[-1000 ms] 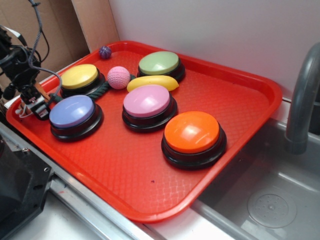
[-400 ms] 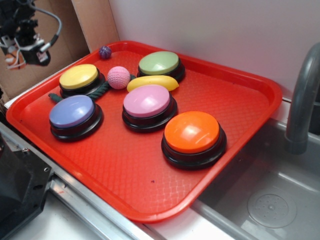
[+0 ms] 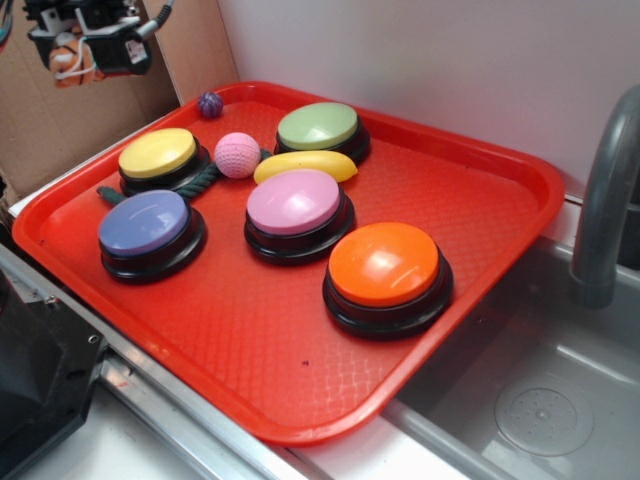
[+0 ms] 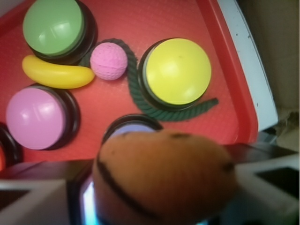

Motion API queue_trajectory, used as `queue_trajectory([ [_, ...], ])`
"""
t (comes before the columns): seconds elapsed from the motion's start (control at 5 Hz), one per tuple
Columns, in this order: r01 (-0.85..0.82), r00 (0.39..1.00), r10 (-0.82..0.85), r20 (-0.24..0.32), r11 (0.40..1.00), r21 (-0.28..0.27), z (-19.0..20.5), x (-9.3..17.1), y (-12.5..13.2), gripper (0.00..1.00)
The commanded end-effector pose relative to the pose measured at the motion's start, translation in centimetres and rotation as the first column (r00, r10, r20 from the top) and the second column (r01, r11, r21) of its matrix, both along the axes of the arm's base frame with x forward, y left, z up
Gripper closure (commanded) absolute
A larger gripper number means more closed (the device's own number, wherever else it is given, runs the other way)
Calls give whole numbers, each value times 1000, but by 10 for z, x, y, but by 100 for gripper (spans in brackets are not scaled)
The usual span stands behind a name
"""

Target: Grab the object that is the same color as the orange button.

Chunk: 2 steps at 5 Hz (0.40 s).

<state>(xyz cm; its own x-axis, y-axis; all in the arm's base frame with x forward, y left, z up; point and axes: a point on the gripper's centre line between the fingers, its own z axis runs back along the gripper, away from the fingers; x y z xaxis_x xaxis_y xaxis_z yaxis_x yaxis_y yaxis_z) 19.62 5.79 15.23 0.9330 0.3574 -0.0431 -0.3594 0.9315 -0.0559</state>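
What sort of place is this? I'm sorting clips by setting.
Probably a toy kitchen sink set up as a robot test bench: a grey faucet over a sink basin, a red tray of coloured buttons, cardboard behind.

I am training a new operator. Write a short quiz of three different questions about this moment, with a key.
1. True or false: the pincer holds the plush tiger above the red tray.
2. Which button does the green rope curl around? A) pink B) yellow C) orange
3. Fill in: the pink ball lies between the yellow button and the yellow ____ toy.

Key: 1 true. 2 B. 3 banana.
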Motion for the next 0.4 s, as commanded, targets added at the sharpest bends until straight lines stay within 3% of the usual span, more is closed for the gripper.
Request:
queue_trajectory([
  [0.0,44,996,-48,75,998,45,7,29,-26,100],
  [0.2,28,1000,-28,2,998,65,-9,38,-34,100],
])
